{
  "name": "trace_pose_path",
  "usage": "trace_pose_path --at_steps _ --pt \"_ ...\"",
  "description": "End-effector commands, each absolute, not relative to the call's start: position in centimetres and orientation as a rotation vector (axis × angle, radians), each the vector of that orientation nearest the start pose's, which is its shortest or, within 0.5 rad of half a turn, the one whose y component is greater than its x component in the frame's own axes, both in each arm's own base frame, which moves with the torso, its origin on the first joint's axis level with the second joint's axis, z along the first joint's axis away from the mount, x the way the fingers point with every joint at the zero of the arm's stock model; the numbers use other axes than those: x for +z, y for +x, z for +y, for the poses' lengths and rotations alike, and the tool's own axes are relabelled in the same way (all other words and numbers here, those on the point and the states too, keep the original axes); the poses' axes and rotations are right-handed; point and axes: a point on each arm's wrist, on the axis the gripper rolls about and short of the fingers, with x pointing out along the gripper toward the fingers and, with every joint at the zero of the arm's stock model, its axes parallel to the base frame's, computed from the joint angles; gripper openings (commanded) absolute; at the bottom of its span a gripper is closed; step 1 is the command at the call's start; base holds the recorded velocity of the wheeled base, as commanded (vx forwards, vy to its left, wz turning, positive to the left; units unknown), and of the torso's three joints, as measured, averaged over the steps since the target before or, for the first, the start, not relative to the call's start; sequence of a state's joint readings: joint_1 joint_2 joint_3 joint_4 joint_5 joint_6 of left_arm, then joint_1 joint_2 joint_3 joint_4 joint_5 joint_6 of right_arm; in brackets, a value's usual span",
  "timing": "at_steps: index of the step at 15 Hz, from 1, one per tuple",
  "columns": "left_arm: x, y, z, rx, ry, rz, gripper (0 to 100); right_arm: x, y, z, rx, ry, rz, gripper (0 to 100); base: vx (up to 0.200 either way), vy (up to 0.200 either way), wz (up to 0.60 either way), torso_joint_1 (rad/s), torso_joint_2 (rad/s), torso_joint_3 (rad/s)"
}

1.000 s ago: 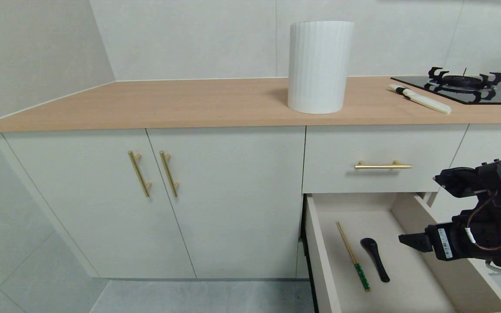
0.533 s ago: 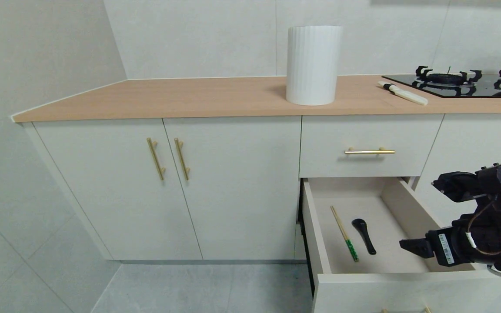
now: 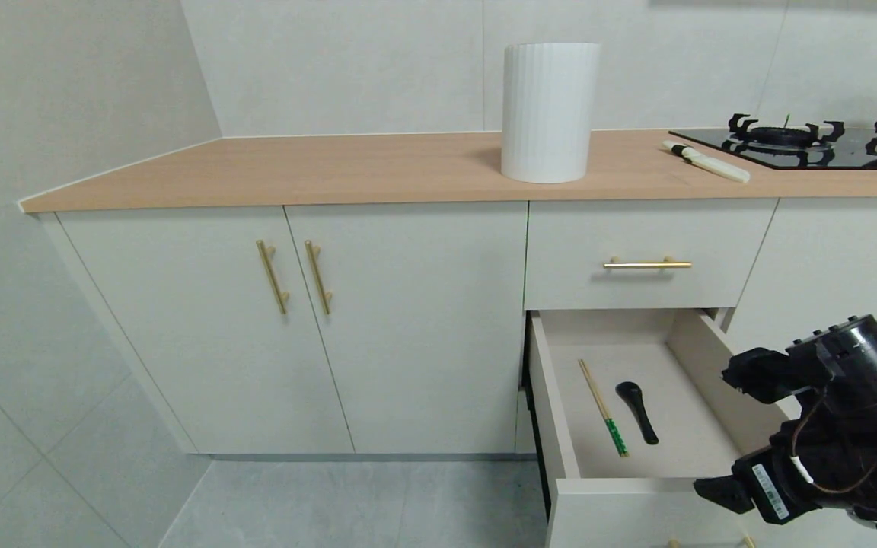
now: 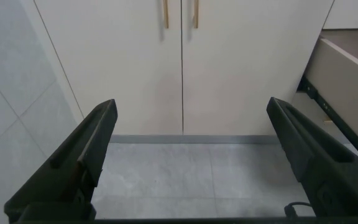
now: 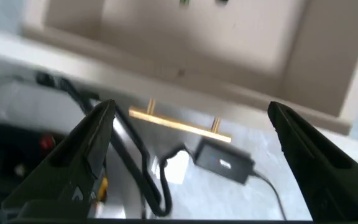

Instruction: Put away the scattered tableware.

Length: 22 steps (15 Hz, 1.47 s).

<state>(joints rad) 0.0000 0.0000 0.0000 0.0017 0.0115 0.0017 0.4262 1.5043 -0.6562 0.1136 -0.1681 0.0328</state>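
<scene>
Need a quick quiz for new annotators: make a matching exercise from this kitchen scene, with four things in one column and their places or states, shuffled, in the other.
Things:
1. chopsticks
2. white ribbed container
3. knife
4. upper drawer

Places or states:
A. lying on the counter beside the hob
B. shut
C. lying in the open lower drawer, next to the black spoon
D. standing upright on the counter

Pairs: 1-C, 2-D, 3-A, 4-B
</scene>
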Motion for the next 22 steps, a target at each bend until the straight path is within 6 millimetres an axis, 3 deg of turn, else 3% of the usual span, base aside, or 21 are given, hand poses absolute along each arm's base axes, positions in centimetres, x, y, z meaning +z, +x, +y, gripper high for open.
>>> trace_pose_path --at_steps 1,5,8,14,22 --pt "7.5 -2.3 0.0 0.012 0.002 0.003 100 12.4 19.2 8.8 0.245 -0.286 0.967 100 0.0 0.0 0.0 0.0 0.0 0.0" --pt "7.5 -2.3 0.0 0.012 0.003 0.003 100 10.0 19.2 8.9 0.27 -0.378 1.07 100 0.0 0.0 0.0 0.0 0.0 0.0" --pt "7.5 -2.3 0.0 0.012 0.002 0.003 100 8.8 20.5 9.0 0.242 -0.373 1.12 100 0.0 0.0 0.0 0.0 0.0 0.0" --pt "7.5 -2.3 0.0 0.012 0.002 0.003 100 8.4 22.8 8.0 0.146 -0.3 1.14 100 0.0 0.0 0.0 0.0 0.0 0.0" --pt "7.5 -2.3 0.0 0.012 0.003 0.003 100 8.6 25.6 8.9 0.035 -0.129 1.106 100 0.0 0.0 0.0 0.0 0.0 0.0"
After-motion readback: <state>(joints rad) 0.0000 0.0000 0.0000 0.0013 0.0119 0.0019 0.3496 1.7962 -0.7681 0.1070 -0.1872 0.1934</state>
